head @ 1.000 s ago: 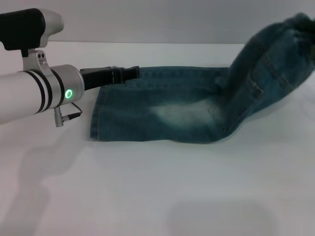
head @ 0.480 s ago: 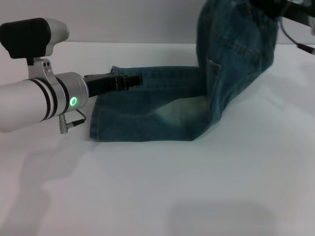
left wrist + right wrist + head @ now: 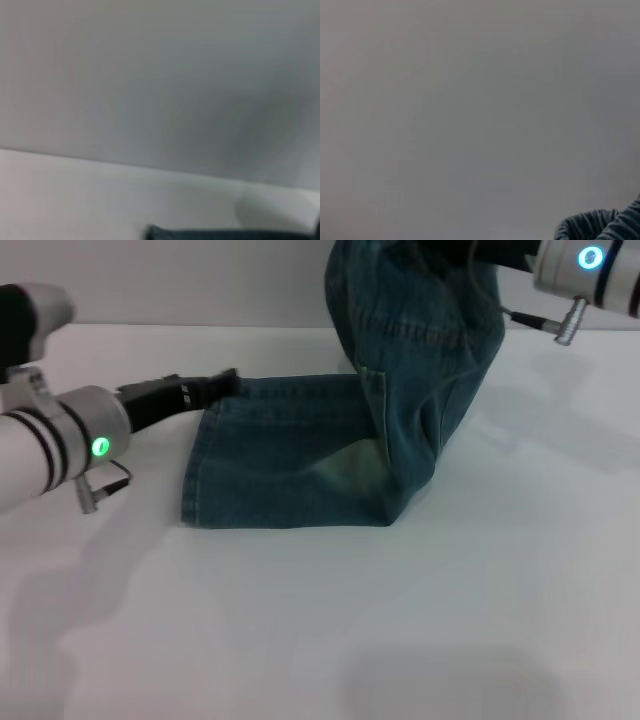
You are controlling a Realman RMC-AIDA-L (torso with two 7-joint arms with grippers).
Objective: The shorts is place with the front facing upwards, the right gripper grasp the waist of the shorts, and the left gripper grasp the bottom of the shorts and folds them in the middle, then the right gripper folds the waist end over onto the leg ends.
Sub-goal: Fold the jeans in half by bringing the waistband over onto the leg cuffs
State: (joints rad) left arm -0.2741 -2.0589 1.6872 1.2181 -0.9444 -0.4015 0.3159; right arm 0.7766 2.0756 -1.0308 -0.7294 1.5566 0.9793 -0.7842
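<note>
Above bench (image 3: 300,620), waist end of shorts (image 3: 300,465) hangs from right gripper, whose fingers you cannot see. Leg ends (image 3: 195,470) lie flat on left. Left gripper (image 3: 225,380) at far hem corner, open, not gripping. You're mid final fold: next, carry waist (image 3: 400,280) leftward, lower onto leg ends.

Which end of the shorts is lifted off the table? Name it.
The waist end: the right gripper holds it high, with denim hanging down from it. The leg ends lie flat on the table, beside the left gripper.
</note>
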